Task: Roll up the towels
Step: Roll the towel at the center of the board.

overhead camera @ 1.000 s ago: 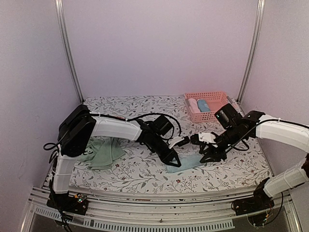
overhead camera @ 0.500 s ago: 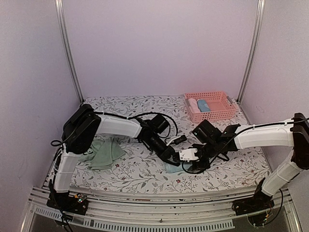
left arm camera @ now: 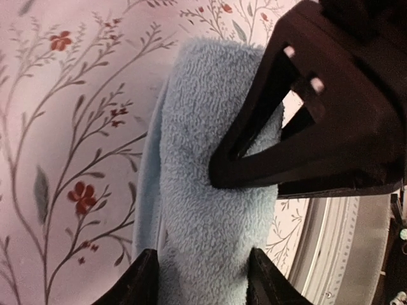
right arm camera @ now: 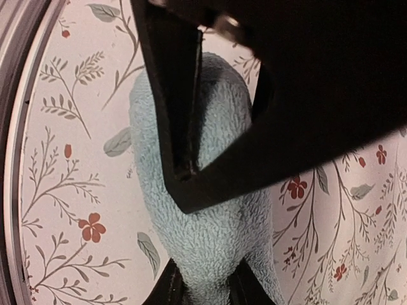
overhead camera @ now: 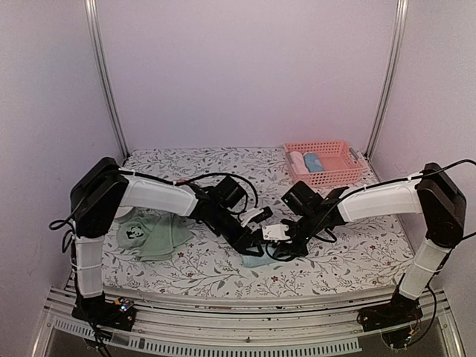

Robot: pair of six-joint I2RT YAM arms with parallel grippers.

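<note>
A light blue terry towel [left arm camera: 191,159] lies near the front middle of the counter [overhead camera: 193,160]. The counter has a pale cover printed with thin twigs, leaves and small red flowers. The towel is fluffy, with tiny loops all over. It is bunched into a long, fat roll shape, with a thin flap sticking out along one side.

Both arms meet over it. The left gripper [left arm camera: 200,284] has its two black fingers wide apart, one on each side of the roll — the towel does not look squashed between them. The right gripper [right arm camera: 205,289] has its fingers close together and pinches one end of the same towel, which gets thin where they squeeze it. Each wrist view also shows the other gripper as a hard, black, wedge-shaped frame touching the soft blue pile.

Off to the left lies a pale green terry towel [overhead camera: 160,236]. It is loose and crumpled, not rolled, and part of it is hidden under the left arm. It has a small black-and-white panda face [overhead camera: 136,233] on it.

At the back right stands a pink plastic basket [overhead camera: 331,181] with square holes in its walls. Inside it lie two little rolls side by side — a pink roll [overhead camera: 297,161] and a blue roll [overhead camera: 313,162].
</note>
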